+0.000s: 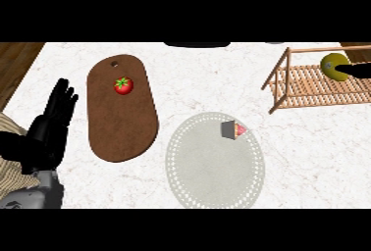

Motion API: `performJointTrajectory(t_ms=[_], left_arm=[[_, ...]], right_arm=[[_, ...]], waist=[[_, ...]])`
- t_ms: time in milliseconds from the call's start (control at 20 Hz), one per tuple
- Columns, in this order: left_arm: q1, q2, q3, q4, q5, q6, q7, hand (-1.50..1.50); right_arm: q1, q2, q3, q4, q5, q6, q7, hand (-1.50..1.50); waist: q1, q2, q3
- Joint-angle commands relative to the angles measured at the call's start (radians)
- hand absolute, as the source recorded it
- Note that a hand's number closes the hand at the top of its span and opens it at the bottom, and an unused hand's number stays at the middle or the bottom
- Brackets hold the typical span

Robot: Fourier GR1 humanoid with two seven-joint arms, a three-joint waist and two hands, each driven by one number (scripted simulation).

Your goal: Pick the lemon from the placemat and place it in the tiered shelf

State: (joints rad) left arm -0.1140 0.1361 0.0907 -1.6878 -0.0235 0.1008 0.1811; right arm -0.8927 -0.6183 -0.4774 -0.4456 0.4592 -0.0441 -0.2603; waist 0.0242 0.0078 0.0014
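Note:
The yellow-green lemon (332,66) is at the upper right, over the slatted top of the wooden tiered shelf (308,90). My right hand (357,71) comes in from the right edge, its dark fingers curled against the lemon's right side; most of the hand is out of view. The pale oval placemat (210,169) lies in the middle of the counter, well to the lower left of the lemon. My left hand (52,115) rests open at the left edge, fingers up.
A small pink-topped cake piece (233,130) sits on the placemat's upper right part. A brown oval cutting board (123,127) with a red tomato (123,86) lies left of the mat. A dark object (197,44) shows at the counter's far edge.

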Motion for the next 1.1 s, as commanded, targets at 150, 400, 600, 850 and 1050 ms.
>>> performJointTrajectory(t_ms=[150, 400, 600, 850, 1050], left_arm=[[0.035, -0.009, -0.009, -0.015, -0.010, 0.000, -0.004, 0.00], [0.043, -0.006, 0.003, -0.027, 0.009, -0.013, -0.007, 0.00], [0.015, -0.006, 0.026, 0.020, 0.002, 0.006, -0.033, 0.00], [0.050, 0.006, 0.026, -0.022, 0.022, -0.022, -0.010, 0.00], [0.034, -0.010, -0.005, -0.059, -0.013, 0.006, 0.032, 0.00]], right_arm=[[-0.053, -0.051, -0.085, 0.007, -0.119, 0.066, -0.024, -1.50], [-0.031, -0.136, -0.131, -0.002, -0.167, 0.058, 0.023, -1.50], [0.011, -0.232, -0.180, 0.002, -0.207, 0.075, 0.105, -1.50], [0.138, -0.391, -0.258, 0.068, -0.276, 0.222, 0.062, -1.50], [0.188, -0.485, -0.274, 0.134, -0.296, 0.322, 0.025, -1.50]], waist=[[-0.008, -0.004, -0.001], [-0.014, -0.006, -0.001], [-0.025, -0.007, -0.001], [-0.023, -0.005, 0.000], [-0.012, -0.002, 0.001]])
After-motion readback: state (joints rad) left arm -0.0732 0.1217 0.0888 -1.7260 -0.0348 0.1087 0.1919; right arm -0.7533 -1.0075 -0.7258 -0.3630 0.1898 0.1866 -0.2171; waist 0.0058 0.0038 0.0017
